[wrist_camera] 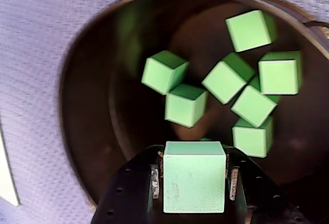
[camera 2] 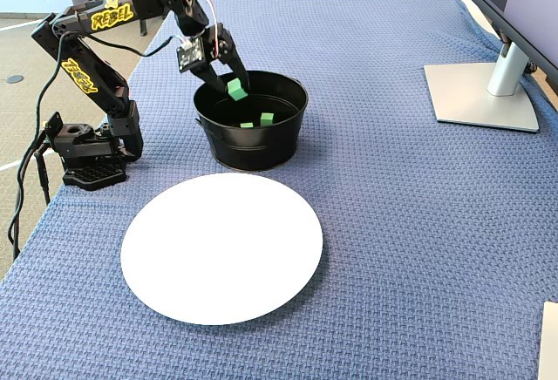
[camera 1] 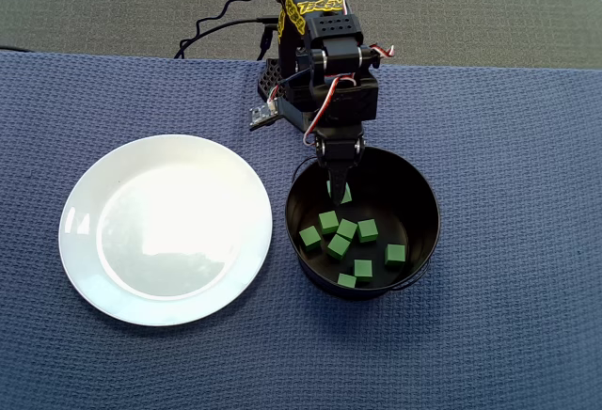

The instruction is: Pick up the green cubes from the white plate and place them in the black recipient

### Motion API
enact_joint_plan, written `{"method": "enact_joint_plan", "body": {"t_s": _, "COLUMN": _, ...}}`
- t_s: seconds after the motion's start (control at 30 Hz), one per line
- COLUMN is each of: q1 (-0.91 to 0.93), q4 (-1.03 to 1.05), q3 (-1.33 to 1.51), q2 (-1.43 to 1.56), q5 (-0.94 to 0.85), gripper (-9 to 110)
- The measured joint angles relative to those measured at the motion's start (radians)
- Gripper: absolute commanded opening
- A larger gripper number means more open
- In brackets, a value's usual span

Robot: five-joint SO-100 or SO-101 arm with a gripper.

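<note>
Poised over the deep, glossy black metal pot (camera 1: 414,205), the arm's black two-finger gripper (camera 2: 235,89) clamps one small matte green cube (wrist_camera: 194,176) above its fellows, the round white plate (camera 1: 94,231) bare; releasing it appears next.

in the fixed view the gripper (camera 2: 234,89) hangs over the far-left rim of the black recipient (camera 2: 251,136), jaws clamped on one green cube (camera 2: 235,89). two more green cubes (camera 2: 266,119) show inside the pot (others may be hidden by its wall). the white plate (camera 2: 221,247) lies bare on the blue cloth (camera 2: 410,223), just in front of the pot.
</note>
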Motion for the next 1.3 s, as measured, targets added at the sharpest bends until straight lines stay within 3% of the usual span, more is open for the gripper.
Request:
{"method": "enact_joint_plan", "body": {"t_s": 0.23, "q1": 0.055, "q4": -0.041, "q3": 0.074, "q2": 0.044, "q5": -0.057, "gripper": 30}}
{"method": "enact_joint_plan", "body": {"t_s": 0.4, "q1": 0.117, "q4": -0.023, "q3": 0.075, "q2": 0.167, "q5": -0.12, "gripper": 21}}
{"method": "enact_joint_plan", "body": {"t_s": 0.57, "q1": 0.202, "q4": 0.055, "q3": 0.075, "q2": 0.362, "q5": -0.15, "gripper": 0}}
{"method": "enact_joint_plan", "body": {"t_s": 0.9, "q1": 0.449, "q4": 0.13, "q3": 0.321, "q2": 0.793, "q5": -0.256, "gripper": 0}}
{"method": "enact_joint_plan", "body": {"t_s": 1.3, "q1": 0.52, "q4": 0.19, "q3": 0.689, "q2": 1.025, "q5": -0.282, "gripper": 0}}
